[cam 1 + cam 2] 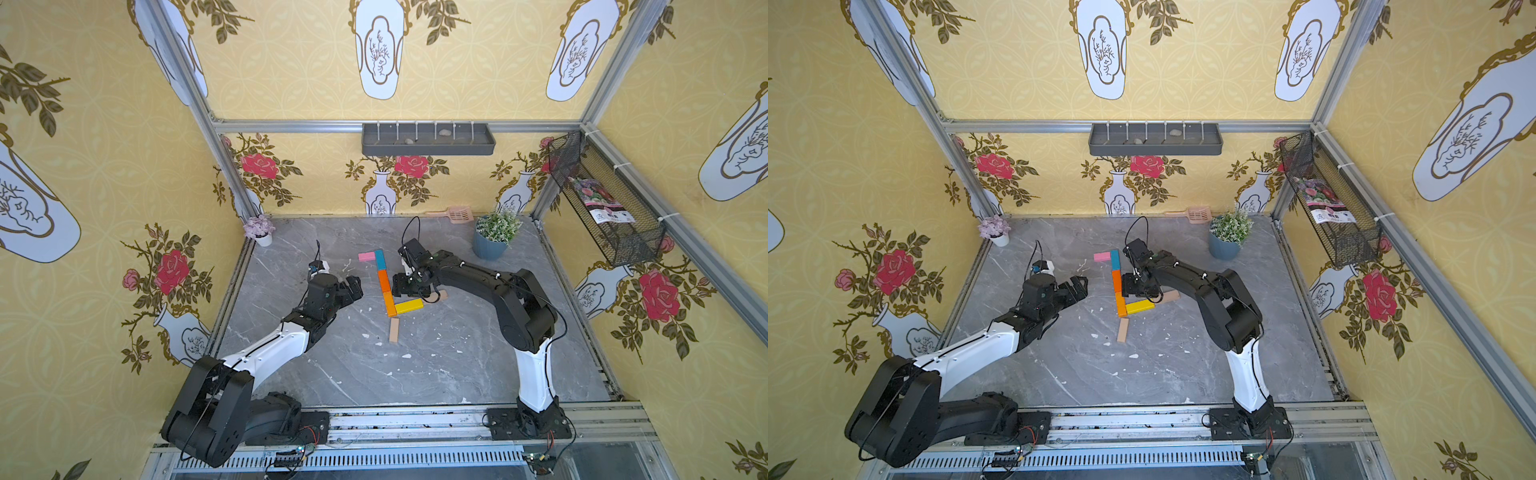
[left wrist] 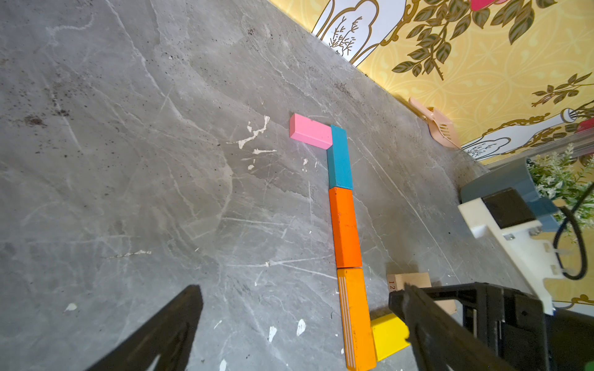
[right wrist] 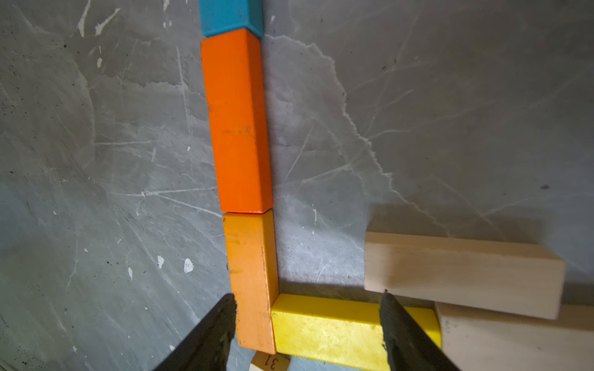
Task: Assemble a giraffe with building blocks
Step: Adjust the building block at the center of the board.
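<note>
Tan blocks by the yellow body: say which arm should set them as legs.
Likely right: the right gripper hovers open beside the two tan blocks; the left gripper sits across the neck, farther away.

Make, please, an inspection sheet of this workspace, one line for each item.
Surface: grey marble tabletop, white flecks.
Job's things: pink block, blue block, darker orange block, lighter orange block, yellow block lie joined; one tan block nearer the robot, two tan blocks by the yellow end.
Clutter: pink scoop, blue plant pot, white flower pot at the back.
Grippers: left gripper open, empty; right gripper open above the orange-yellow corner.
Cables: black loop at each wrist, clear of blocks.
Surroundings: floral walls, grey shelf, mesh basket.
</note>
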### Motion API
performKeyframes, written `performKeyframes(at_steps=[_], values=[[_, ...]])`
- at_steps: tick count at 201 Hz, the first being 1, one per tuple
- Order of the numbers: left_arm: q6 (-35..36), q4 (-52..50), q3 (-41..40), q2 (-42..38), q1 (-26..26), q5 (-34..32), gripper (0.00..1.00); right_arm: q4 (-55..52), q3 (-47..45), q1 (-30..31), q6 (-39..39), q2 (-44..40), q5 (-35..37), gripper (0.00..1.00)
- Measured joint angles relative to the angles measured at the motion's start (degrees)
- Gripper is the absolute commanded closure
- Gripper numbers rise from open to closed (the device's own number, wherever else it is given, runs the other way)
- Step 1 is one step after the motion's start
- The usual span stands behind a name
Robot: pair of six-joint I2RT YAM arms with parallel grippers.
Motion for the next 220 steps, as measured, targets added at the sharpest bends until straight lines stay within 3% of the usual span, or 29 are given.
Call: performKeyframes(at_steps=[113,220], values=[[0.0,0.0,0.0,-0.3,0.0,0.2,0.01,1.5,-0.3,-0.5,0.2,1.2,-0.7,0.29],[0.0,0.0,0.0,-1.0,0.0,0.0,0.01,4.0,7.0,-7.3,-4.7,6.6,0.4,0.29]])
